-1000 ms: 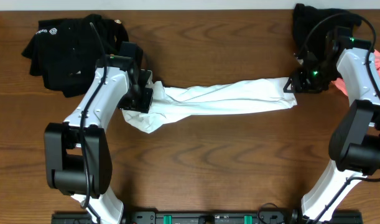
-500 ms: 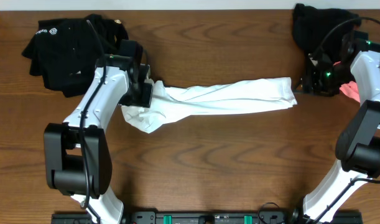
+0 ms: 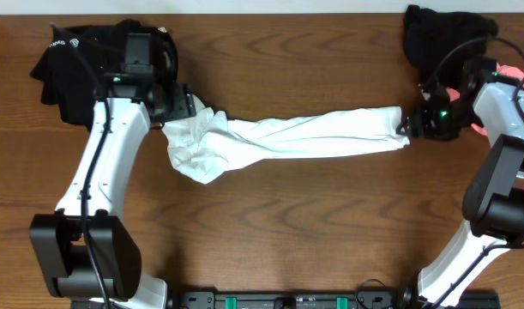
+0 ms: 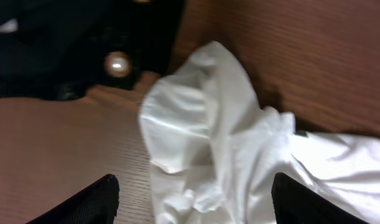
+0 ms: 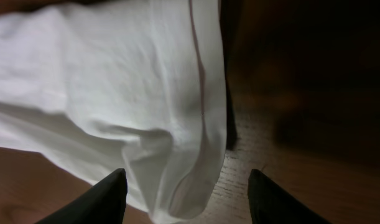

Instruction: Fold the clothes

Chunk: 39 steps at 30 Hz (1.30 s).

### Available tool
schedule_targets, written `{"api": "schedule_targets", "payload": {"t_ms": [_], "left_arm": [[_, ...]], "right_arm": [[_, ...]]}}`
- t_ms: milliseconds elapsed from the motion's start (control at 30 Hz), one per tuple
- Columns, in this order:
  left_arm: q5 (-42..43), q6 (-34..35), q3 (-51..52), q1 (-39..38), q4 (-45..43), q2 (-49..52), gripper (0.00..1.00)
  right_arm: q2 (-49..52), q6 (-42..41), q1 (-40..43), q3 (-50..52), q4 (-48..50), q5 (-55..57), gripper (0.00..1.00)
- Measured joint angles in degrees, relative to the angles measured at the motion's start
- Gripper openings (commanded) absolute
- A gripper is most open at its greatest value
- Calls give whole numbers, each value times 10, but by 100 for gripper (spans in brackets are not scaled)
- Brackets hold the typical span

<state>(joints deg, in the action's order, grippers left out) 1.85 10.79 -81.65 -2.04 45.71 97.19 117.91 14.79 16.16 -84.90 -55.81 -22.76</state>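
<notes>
The white T-shirt [image 3: 304,136] lies on the table bunched into a long horizontal roll, its left end crumpled [image 4: 208,130] and its right end a hemmed edge [image 5: 177,93]. My left gripper [image 3: 183,105] hovers just above and behind the crumpled left end, jaws wide open [image 4: 196,202], with the cloth lying on the table below the fingertips. At the roll's right tip my right gripper [image 3: 412,127] stands open too [image 5: 190,196], the hem drooping between its fingers [image 5: 109,199] without being pinched. The chest print is hidden.
A heap of black clothes [image 3: 81,60] lies at the back left, right behind the left arm; its gold button [image 4: 117,64] shows close to the shirt. Another black heap [image 3: 442,30] and a pink piece [image 3: 519,86] sit at the back right.
Both grippers have opened and let go of the shirt ends. The left arm pulled back toward the black heap, leaving the left end crumpled. The right gripper shifted slightly right.
</notes>
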Motion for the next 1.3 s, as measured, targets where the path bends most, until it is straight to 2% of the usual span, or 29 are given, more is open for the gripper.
{"api": "schedule_targets", "payload": {"t_ms": [267,600,667,700,767,833,1067,1300], "left_arm": [[-8,19,0,37,-1,0,80],[-8,25,0,39,-1,0,80],[-8,25,0,39,-1,0,81],[-8,25,0,39,-1,0,80],[-8,25,0,39,-1,0,81],[-8,25,0,39,-1,0,81],[-8,25,0,39,0,0,81],[-8,25,0,39,3,0,81]], "right_arm": [[0,-4,-7,53,55,-2,59],[-20,-39,-54,108,165,-17,53],[-24,-45,-64,116,183,-20,38],[-25,-49,-70,120,189,-19,25],[-25,-58,-79,127,194,-20,8],[-24,-70,-83,132,193,-20,2],[-24,-86,-75,132,168,-27,1],[-21,-81,-23,107,94,-23,1]]}}
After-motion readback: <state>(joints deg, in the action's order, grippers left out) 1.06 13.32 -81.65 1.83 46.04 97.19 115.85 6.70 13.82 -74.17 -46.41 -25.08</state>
